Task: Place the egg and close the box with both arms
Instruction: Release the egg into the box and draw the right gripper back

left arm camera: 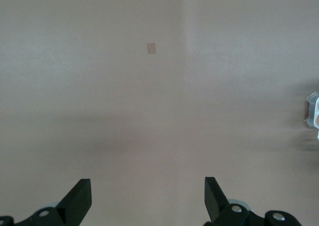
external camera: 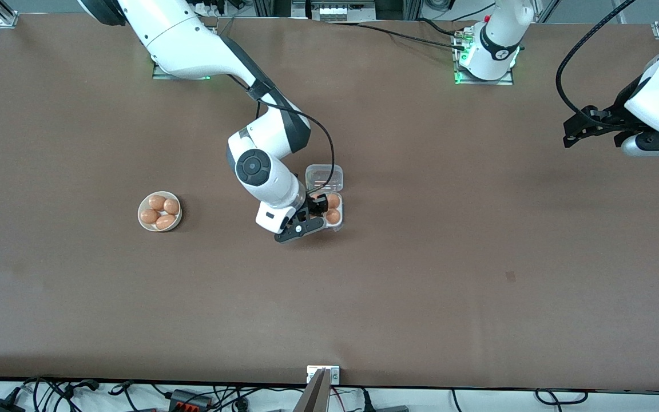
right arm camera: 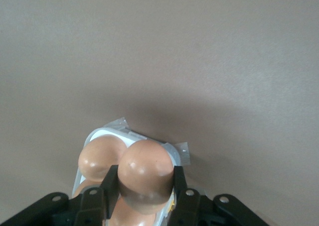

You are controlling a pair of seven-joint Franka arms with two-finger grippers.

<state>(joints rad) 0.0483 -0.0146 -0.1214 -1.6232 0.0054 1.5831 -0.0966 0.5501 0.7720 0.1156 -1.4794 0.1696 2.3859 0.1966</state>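
Egg [right arm camera: 145, 173], orange-brown and smooth, pinched between the two black fingers [right arm camera: 110, 188] of the right gripper [external camera: 313, 209], one finger on each side. Held just over the box [external camera: 336, 224], a small clear-plastic egg carton right under this gripper, about mid-table. Clear lid [external camera: 325, 177] flipped open, lying flat on the table, on the side of the tray toward the arm bases. Two more eggs [external camera: 333, 209] already sitting in the tray's cells, just beside the gripper on the side toward the left arm's end of the table. In the right wrist view, another egg [right arm camera: 99, 159] touching the held one, in a cell beside it. Round white bowl [external camera: 144, 223] well apart from the right gripper, toward the right arm's end of the table, with four eggs [external camera: 161, 212] in it. Left gripper [left arm camera: 148, 198] up in the air over bare brown table [external camera: 478, 240] at the left arm's end, waiting, fingers spread wide with nothing between them. Small square mark [left arm camera: 151, 48] on the table ahead of it.
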